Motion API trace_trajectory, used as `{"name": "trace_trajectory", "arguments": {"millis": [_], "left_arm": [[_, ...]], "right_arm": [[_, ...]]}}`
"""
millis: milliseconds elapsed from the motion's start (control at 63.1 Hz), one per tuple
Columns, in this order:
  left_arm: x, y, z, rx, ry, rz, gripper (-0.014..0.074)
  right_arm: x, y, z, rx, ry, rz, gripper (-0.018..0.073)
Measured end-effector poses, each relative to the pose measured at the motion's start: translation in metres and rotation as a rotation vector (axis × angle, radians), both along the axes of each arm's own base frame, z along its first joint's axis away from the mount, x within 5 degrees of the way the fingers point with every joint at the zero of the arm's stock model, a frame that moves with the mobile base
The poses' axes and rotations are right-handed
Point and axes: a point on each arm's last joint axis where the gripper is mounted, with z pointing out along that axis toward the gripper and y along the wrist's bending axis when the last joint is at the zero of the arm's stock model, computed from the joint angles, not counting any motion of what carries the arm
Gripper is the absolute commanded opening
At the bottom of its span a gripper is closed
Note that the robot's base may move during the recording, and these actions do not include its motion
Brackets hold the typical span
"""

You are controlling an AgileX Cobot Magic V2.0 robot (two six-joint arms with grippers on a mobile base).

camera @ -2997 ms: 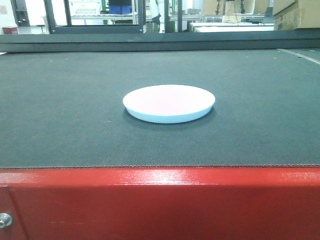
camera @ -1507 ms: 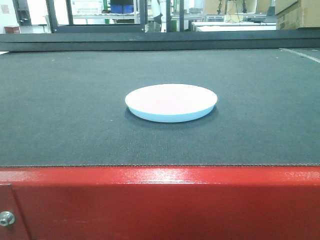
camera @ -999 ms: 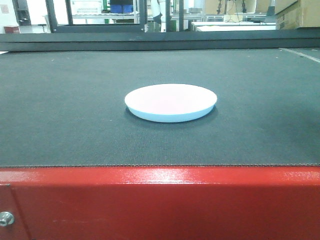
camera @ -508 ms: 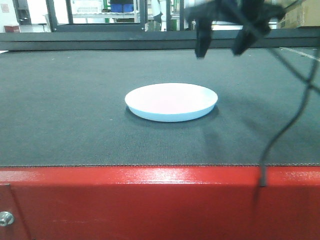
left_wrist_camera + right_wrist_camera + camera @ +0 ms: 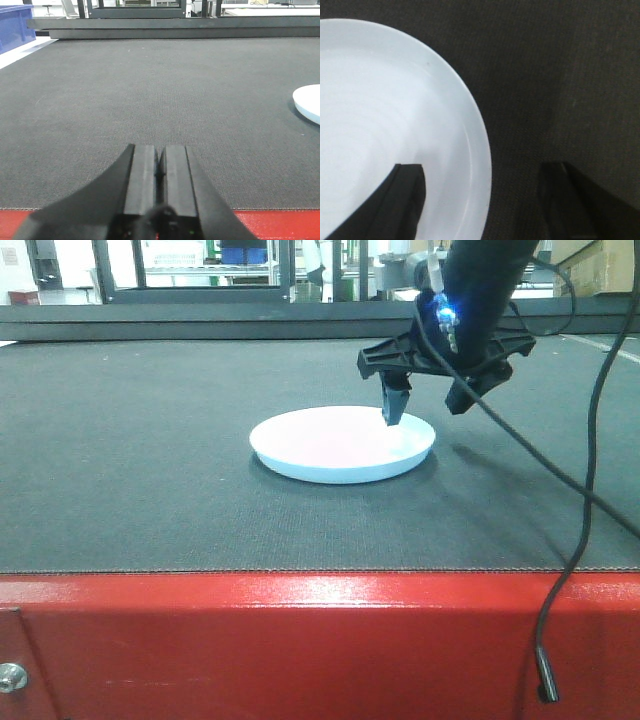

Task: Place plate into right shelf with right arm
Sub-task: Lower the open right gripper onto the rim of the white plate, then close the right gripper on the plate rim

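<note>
The round, shallow white plate with pale-blue rim point(image 5: 320, 445) lies flat on the dark grey woven mat point(image 5: 140, 460). The black right gripper point(image 5: 424, 412) straddles its right edge, jaws spread — one finger over the well, one outside — evidently to pinch the rim. The black left gripper point(image 5: 159, 167) idles aside, jaws pressed together.

Looks like a lab/warehouse floor to me: red-framed bench point(image 5: 300, 640), grey mat point(image 5: 150, 460), metal racking point(image 5: 190, 278) with blue bins point(image 5: 243, 254), cardboard boxes point(image 5: 585, 270) behind.
</note>
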Motion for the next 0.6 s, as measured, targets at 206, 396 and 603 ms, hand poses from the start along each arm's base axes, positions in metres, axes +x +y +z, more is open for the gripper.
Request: {"name": "trace_trajectory", "arguments": {"millis": [206,396,603], "left_arm": [[0.0,0.0,0.0,0.0,0.0,0.0,-0.0047],[0.0,0.0,0.0,0.0,0.0,0.0,-0.0047],[0.0,0.0,0.0,0.0,0.0,0.0,-0.0047]], "right_arm": [[0.003,-0.001,-0.012,-0.008,0.021,-0.003,0.0317],[0.005,-0.001,-0.013,-0.005,0.011,-0.002,0.0297],[0.006,-0.004,-0.015,-0.007,0.015,-0.01,0.029]]}}
